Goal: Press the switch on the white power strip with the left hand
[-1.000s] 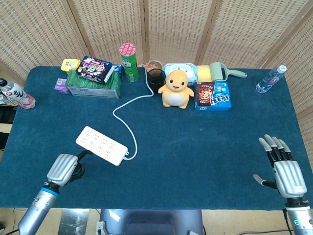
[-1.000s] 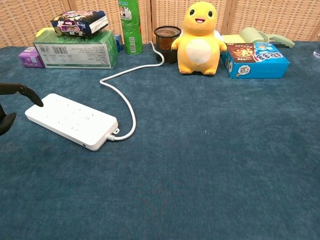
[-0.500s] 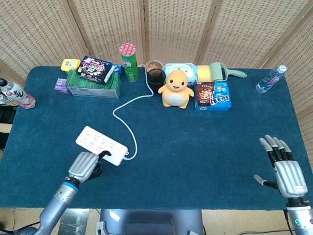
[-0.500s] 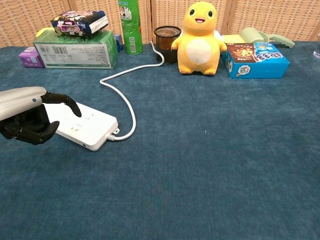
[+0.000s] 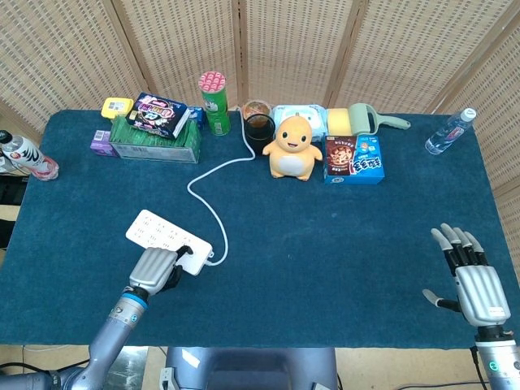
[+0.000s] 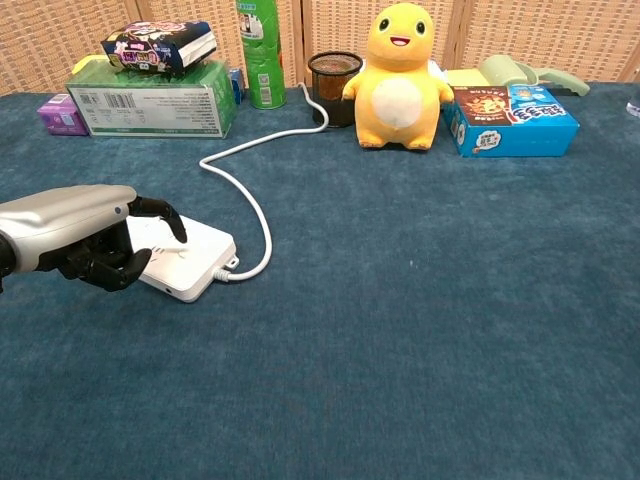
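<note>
The white power strip [image 5: 162,236] [image 6: 195,262] lies on the blue cloth at the front left, its white cable [image 5: 213,213] running back toward the toys. My left hand [image 5: 157,267] [image 6: 85,235] sits over the strip's cable end, fingers curled in, with one black fingertip [image 6: 178,232] pointing down onto the strip's top. The switch itself is hidden under that hand. My right hand [image 5: 471,275] hovers at the front right, fingers spread, holding nothing, far from the strip.
Along the back stand a green box [image 5: 154,140] with a snack bag on it, a green can [image 5: 214,103], a dark cup [image 5: 258,124], a yellow plush toy [image 5: 292,148], a blue biscuit box [image 5: 353,159]. A water bottle [image 5: 449,131] lies far right.
My left hand has slid right along the power strip from its left end to the cable end, and one fingertip now comes down on the strip. The right hand has stayed put.
</note>
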### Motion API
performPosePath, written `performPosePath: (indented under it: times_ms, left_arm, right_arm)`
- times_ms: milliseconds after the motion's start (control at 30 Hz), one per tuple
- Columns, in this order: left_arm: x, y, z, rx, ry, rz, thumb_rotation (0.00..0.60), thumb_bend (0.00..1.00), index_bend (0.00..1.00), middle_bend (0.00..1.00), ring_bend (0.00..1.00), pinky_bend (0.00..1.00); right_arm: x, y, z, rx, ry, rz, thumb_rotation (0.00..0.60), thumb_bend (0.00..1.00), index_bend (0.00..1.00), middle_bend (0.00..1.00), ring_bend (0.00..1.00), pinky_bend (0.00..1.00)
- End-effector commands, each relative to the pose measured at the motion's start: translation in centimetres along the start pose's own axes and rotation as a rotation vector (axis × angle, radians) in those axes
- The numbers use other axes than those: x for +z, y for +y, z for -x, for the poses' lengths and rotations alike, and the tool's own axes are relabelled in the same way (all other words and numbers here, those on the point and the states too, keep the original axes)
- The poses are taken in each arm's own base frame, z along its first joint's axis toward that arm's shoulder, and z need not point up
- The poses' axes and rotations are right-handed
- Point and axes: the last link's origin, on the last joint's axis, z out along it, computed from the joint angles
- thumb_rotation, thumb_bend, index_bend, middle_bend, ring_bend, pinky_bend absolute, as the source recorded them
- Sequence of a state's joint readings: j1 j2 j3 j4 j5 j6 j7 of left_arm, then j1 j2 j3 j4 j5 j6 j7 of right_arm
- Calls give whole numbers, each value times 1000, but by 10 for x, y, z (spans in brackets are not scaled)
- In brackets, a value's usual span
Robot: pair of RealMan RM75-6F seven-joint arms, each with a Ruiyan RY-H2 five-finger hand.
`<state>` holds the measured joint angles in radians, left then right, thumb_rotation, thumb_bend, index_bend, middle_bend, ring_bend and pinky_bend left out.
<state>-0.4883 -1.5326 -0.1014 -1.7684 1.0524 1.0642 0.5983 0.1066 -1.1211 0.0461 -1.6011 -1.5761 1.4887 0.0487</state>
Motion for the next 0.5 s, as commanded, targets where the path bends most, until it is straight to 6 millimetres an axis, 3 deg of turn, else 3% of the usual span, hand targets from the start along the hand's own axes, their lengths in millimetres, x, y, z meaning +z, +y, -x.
performPosePath:
  times_ms: [33,500]
  left_arm:
    - [2,2,1,5,-6,1,600,664,281,1000,1000,1000]
    - [2,-1,5,18,-18,-24,600,662,280,1000,1000,1000]
  right_arm:
    - [0,0,0,1,-1,1,600,0,0,0,0,0]
    - [1,2,-2,9,5,6,600,0,0,0,0,0]
